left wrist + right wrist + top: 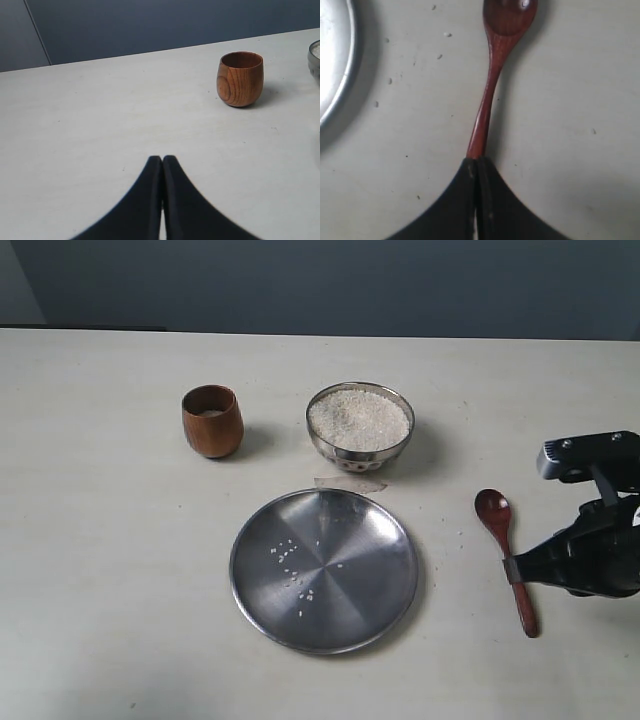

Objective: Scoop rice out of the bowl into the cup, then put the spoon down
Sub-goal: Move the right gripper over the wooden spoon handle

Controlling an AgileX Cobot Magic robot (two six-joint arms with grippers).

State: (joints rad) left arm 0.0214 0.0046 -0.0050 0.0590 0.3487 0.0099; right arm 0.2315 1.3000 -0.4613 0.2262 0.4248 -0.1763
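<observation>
The right tool [513, 569] is clamped on the handle of the spoon [497, 515], with its fingers drawn together around the slim shaft about mid-length. The spoon lies low on the surface [100, 540] at 3 o'clock from the plate [262, 540]. Its oval end points toward 12 o'clock and its handle end toward 6 o'clock.

The left tool [162, 159] has its fingers together and holds nothing. It sits over bare surface, well apart from the cup [212, 425].

The bowl [345, 454] stands at 12 o'clock from the plate, just beside its rim, and is heaped with rice [360, 420]. The cup stands upright at 9 o'clock from the bowl, near it but not touching. Loose grains [290, 565] lie on the plate, toward 9 o'clock of its centre.
</observation>
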